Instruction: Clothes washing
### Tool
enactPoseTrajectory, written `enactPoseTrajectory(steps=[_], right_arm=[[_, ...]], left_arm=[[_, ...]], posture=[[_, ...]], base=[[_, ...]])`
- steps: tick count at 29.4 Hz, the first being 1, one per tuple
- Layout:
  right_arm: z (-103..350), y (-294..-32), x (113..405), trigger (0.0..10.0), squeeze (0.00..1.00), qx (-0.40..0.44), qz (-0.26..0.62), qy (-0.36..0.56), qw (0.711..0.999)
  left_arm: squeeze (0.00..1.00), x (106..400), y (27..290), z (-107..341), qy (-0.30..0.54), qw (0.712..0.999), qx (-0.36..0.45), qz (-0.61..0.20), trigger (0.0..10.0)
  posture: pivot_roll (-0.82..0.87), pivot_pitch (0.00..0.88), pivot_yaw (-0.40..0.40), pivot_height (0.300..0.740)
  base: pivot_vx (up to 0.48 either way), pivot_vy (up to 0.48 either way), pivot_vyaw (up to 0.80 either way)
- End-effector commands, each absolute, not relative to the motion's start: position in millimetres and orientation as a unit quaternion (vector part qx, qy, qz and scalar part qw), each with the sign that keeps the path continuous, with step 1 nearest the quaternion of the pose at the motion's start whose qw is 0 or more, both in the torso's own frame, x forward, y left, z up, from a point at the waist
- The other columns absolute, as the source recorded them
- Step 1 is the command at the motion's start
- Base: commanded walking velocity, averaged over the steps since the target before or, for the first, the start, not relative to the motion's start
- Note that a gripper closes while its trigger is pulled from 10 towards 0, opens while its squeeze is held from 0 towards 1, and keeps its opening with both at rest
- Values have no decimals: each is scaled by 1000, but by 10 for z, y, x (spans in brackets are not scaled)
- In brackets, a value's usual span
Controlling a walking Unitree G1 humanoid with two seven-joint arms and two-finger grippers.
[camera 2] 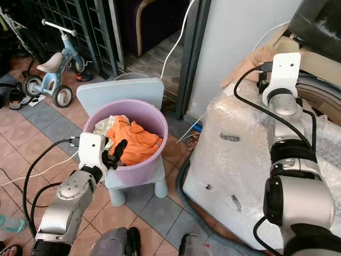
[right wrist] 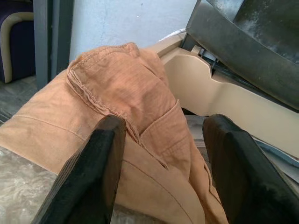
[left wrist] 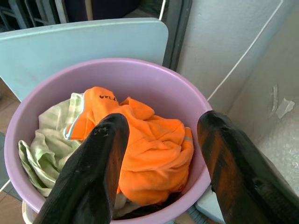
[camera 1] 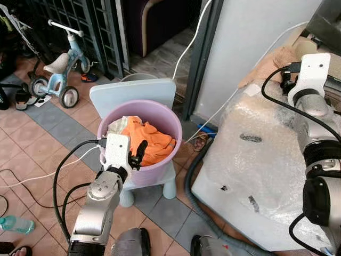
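- Left gripper (left wrist: 159,154), fingers spread wide and holding nothing, hangs over the lilac tub (camera 1: 160,169) — orange garment (left wrist: 149,149) heaped inside, its lower folds hidden.
- Right gripper (right wrist: 161,154), likewise wide, hovers above tan trousers (right wrist: 112,102) far right — partly cut off.

small blue tricycle (camera 1: 59,74) parked on the tiled floor (camera 1: 48,141) by a dark metal grille (camera 1: 90,32); plastic bottle (camera 1: 16,224) lying near black cables (camera 1: 10,178); grey corrugated hose (camera 1: 200,200) curling along the floor.
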State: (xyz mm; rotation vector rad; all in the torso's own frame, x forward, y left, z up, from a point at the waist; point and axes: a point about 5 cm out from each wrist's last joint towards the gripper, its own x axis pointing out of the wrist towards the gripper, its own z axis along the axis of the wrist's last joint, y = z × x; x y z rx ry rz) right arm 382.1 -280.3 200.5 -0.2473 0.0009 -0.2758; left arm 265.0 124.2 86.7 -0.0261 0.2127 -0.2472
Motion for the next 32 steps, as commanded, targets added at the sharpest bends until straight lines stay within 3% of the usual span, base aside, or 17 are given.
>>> enactPoseTrajectory(steps=[1, 8, 21, 24, 32], right_arm=[[2050, -2848, 3797, 10000, 0, -114, -148, -13, 982], [2109, -2828, 3756, 10000, 0, -128, -145, -36, 980], [2178, -2721, 3765, 10000, 0, -140, -121, -52, 981], [2216, -2639, 3803, 10000, 0, -142, -94, -59, 984], [2633, -2111, 4094, 10000, 0, -178, 33, -89, 979]], left_arm=[[0, 2668, 1239, 906, 98, 987, -14, -127, 10000], [0, 2638, 1235, 883, 102, 986, -17, -130, 10000], [0, 2614, 1224, 848, 109, 985, -17, -129, 10000], [0, 2610, 1221, 854, 109, 985, -17, -130, 10000], [0, 2547, 1257, 847, 118, 985, -6, -129, 10000]], posture=[[-17, 72, 21, 740], [-22, 66, 23, 740], [-22, 63, 19, 740], [-16, 66, 20, 740], [21, 91, 9, 740]], base=[[240, 0, -613], [156, 109, -659], [72, 66, 0], [0, 0, 0], [0, 0, 0]])
